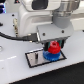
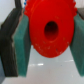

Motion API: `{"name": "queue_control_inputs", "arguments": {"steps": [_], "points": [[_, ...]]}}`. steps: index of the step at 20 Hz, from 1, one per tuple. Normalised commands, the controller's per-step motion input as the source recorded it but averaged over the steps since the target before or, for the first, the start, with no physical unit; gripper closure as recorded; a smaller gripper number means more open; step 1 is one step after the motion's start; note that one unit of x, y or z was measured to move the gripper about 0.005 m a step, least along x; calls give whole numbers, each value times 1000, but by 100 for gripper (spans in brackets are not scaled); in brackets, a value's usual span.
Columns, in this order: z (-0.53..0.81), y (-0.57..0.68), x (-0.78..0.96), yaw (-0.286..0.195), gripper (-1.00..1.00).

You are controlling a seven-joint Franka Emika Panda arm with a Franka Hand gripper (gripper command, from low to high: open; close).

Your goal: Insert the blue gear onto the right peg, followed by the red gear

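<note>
In the exterior view my gripper [image 1: 53,46] is shut on the red gear [image 1: 53,48] and holds it just above the blue gear [image 1: 51,55]. The blue gear lies flat at the right end of the grey plate [image 1: 34,58] with the black border, where the right peg stands; the peg itself is hidden. In the wrist view the red gear [image 2: 50,30] fills the frame, clamped between my two teal finger pads [image 2: 21,42]. Its centre hole shows dark. The blue gear is almost wholly hidden in that view.
The white robot arm body [image 1: 30,20] and a black cable [image 1: 15,37] fill the exterior view's upper half. The plate's left part, in the exterior view, is grey with a dark peg standing on it. The white table surface [image 1: 15,70] surrounds the plate.
</note>
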Motion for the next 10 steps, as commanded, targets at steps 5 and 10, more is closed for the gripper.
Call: {"name": "queue_control_inputs", "arguments": {"steps": [5, 10], "points": [[-118, -1, 72, 0, 100], [70, 27, 54, 0, 100]]}}
